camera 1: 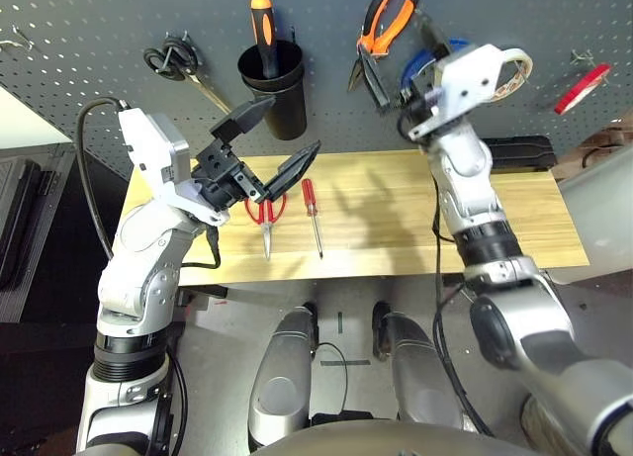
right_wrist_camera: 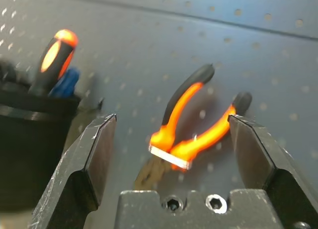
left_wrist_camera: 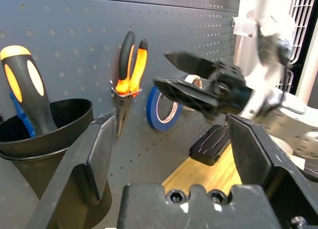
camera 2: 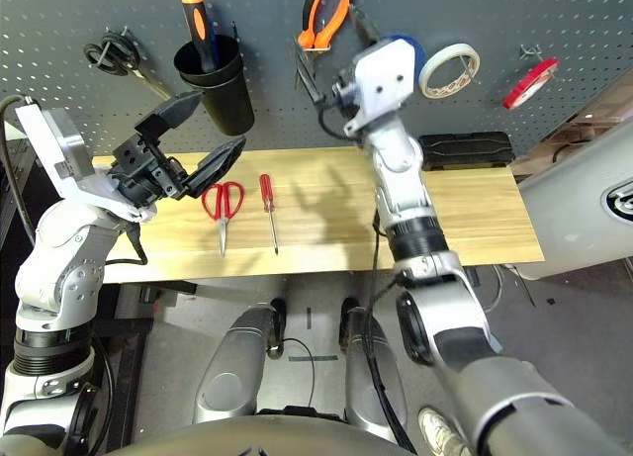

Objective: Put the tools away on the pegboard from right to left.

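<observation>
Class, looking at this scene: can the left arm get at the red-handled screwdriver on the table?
Probably yes: the left gripper hangs open well above the table, beside the screwdriver, with nothing between them.

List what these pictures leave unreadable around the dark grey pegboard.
- Orange-and-black-handled pliers: jaws blurred in the right wrist view.
- Blue tape roll: mostly covered by the right arm in both eye views.
- Black cup: blurred in the right wrist view.
</observation>
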